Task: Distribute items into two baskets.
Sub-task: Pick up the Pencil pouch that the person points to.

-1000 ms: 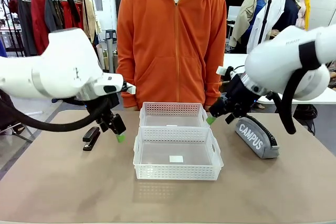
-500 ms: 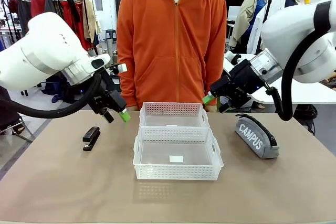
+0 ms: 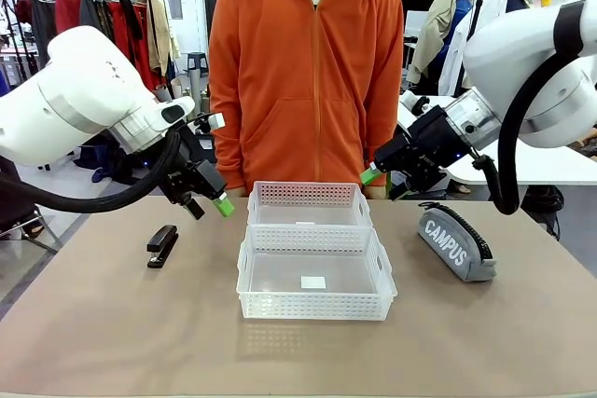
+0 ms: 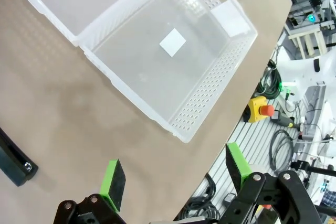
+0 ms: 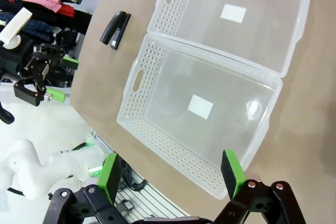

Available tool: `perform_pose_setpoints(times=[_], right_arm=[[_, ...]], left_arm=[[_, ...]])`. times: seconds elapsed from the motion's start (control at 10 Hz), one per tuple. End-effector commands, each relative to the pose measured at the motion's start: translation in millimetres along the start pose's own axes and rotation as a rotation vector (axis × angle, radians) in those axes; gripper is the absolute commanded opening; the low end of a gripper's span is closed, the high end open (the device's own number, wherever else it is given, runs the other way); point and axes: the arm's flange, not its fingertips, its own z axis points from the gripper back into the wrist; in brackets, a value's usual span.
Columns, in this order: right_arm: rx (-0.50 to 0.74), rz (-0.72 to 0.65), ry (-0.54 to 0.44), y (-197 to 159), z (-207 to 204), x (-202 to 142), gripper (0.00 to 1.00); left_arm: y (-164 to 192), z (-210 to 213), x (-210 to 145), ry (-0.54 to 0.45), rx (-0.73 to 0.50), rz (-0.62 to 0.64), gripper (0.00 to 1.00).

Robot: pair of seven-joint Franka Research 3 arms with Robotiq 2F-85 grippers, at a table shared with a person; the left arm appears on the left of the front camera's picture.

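Grey pouch (image 3: 455, 244), white "CAMPUS" lettering, beside 2 baskets (image 3: 315, 306); left pincer (image 4: 173, 162), right pincer (image 5: 170, 169) spread, empty.

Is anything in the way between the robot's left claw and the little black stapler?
No, nothing visible is. The left gripper hangs open above the table. The stapler lies below it and a little to its left, on a bare patch, apart from the near basket.

We saw that the near basket (image 3: 315, 305) and the far basket (image 3: 308, 195) were translucent white plastic, smooth and faintly glossy. The pouch (image 3: 454, 247) looked like matt grey cloth, the stapler (image 3: 162, 245) had a smooth black shell with a slight sheen, and the table (image 3: 112, 333) had a matt, faintly mottled brown top.
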Motion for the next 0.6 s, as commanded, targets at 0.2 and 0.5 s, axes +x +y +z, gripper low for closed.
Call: perform_pose_setpoints(times=[0.2, 0.5], right_arm=[[0.167, -0.122, 0.004, 6, -10, 10, 1.0], [0.378, -0.225, -0.061, 15, -2, 24, 1.0]], left_arm=[[-9, -7, 16, 0.089, -0.087, 0.093, 1.0], [-18, 0, 39, 0.119, -0.275, 0.252, 1.0]])
